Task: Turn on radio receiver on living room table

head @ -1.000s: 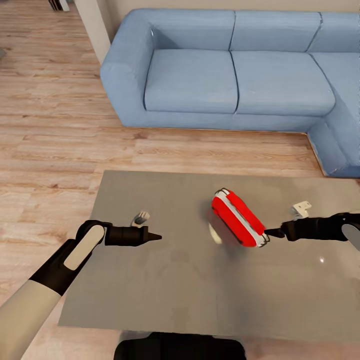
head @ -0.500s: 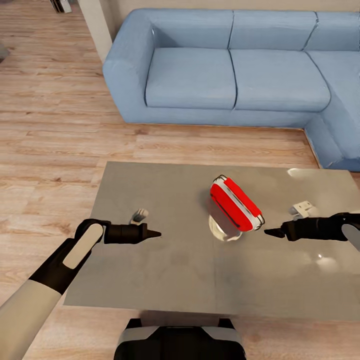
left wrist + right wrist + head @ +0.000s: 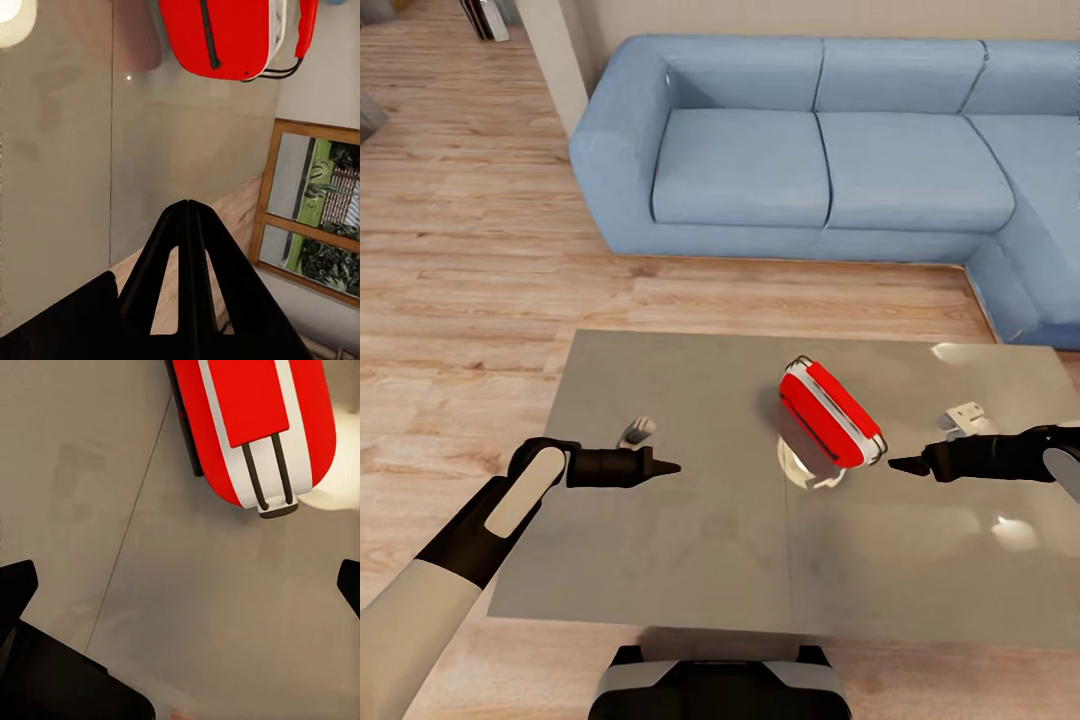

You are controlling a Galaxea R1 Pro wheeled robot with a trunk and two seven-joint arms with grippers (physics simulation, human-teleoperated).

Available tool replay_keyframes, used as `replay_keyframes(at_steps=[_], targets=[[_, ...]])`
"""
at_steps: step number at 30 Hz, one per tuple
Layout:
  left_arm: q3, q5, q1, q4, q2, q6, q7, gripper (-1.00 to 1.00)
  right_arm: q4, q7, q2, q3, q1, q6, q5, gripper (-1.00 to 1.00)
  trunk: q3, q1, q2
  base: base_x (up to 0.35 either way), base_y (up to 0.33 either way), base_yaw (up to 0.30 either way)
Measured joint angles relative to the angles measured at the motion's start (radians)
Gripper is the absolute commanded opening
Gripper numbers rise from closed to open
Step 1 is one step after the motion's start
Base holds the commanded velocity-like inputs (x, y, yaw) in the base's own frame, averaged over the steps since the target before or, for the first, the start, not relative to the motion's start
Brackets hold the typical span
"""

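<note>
**Both grippers level with the radio receiver, neither touching it**

Your left gripper [image 3: 665, 467] has its jaws together: in the left wrist view the two black fingers [image 3: 187, 247] meet at a single tip. In the head view it hangs over the near left part of the tabletop [image 3: 690, 560], pointing toward the middle, well apart from the radio receiver [image 3: 830, 413].

Your right gripper [image 3: 895, 464] has its jaws apart: in the right wrist view the two dark fingertips [image 3: 15, 585] sit at opposite edges of the picture with bare tabletop between them. In the head view its tip points inward, near the radio receiver's closest end but not touching it; a gap of grey surface shows between them.

The radio receiver stands tilted on the tabletop, a little right of centre and toward the far edge, between the two grippers. Its red body with white bands runs diagonally, and the right wrist view shows its thin metal handle [image 3: 268, 480] at the end facing that gripper. A pale round reflection lies on the glossy surface just under it.

Beyond the tabletop's far edge lies light wood plank floor [image 3: 480, 270], then the blue L-shaped sofa [image 3: 820, 160], which wraps round to the right. In the left wrist view a wood-framed window [image 3: 315, 210] shows beyond the tabletop's edge.
</note>
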Motion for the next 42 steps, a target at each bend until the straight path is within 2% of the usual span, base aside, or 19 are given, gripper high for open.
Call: replay_keyframes(at_steps=[17, 25, 42], targets=[[0.0, 0.001, 0.0, -0.021, 0.008, 0.002, -0.001, -1.0, 0.003, -0.005, -0.009, -0.001, 0.002, 0.0, 0.002, 1.0, 0.026, 0.0, 0.0, 0.0, 0.0, 0.0], [0.0, -0.001, 0.0, -0.065, 0.009, 0.003, -0.001, -1.0, 0.005, -0.006, -0.045, -0.006, 0.028, 0.0, 0.003, 1.0, 0.039, 0.0, 0.0, 0.0, 0.0, 0.0], [-0.003, -0.003, 0.0, -0.058, 0.013, 0.002, 0.002, -1.0, 0.007, -0.003, -0.047, -0.006, 0.037, 0.0, -0.004, 1.0, 0.056, 0.0, 0.0, 0.0, 0.0, 0.0]])
